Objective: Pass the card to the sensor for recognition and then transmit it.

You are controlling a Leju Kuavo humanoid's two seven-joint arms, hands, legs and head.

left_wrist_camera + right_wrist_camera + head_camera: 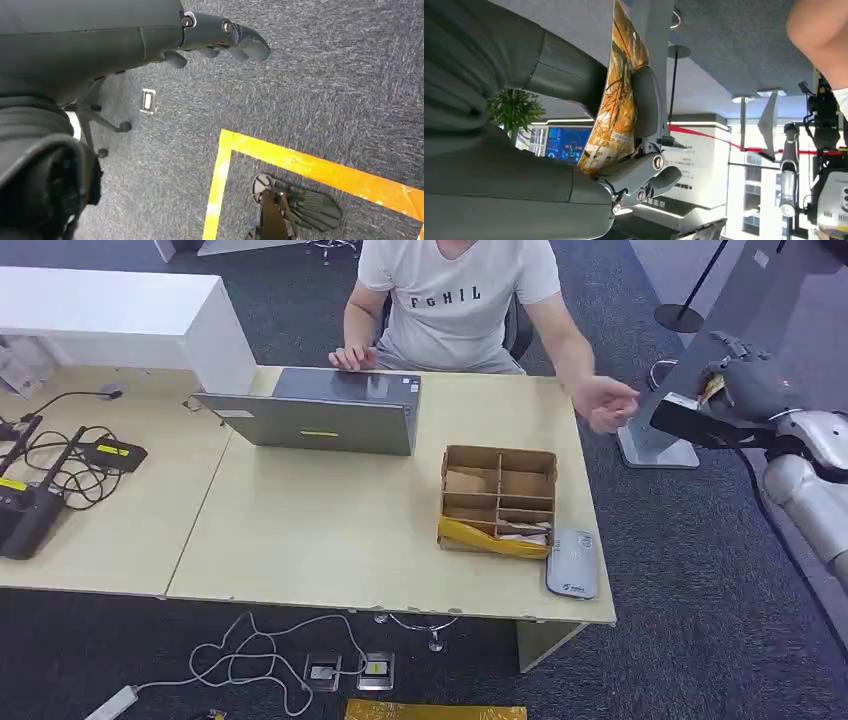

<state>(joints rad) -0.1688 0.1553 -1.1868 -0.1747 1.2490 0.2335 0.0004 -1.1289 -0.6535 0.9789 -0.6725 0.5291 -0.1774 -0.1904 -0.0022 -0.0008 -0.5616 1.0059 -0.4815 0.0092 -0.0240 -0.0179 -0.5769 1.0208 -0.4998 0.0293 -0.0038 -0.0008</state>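
Light wood surface (300, 530) carries a grey laptop (320, 412) at the back, a cardboard divider box (498, 500) right of centre, and a grey sensor (572, 563) touching the box's near right corner. Black cables (60, 455) and routers (25, 515) lie at the left end.

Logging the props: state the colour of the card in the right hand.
Orange-yellow with dark printed artwork; the card, held by the right hand, shows best in the right wrist view.

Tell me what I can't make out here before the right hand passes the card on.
- Card: right wrist view, thumb and fingers cover part of its face; print too small to read.
- Card: head view, a sliver behind the right hand.
- Person's hand: head view, motion-blurred.
- Box: head view, contents too small to identify.
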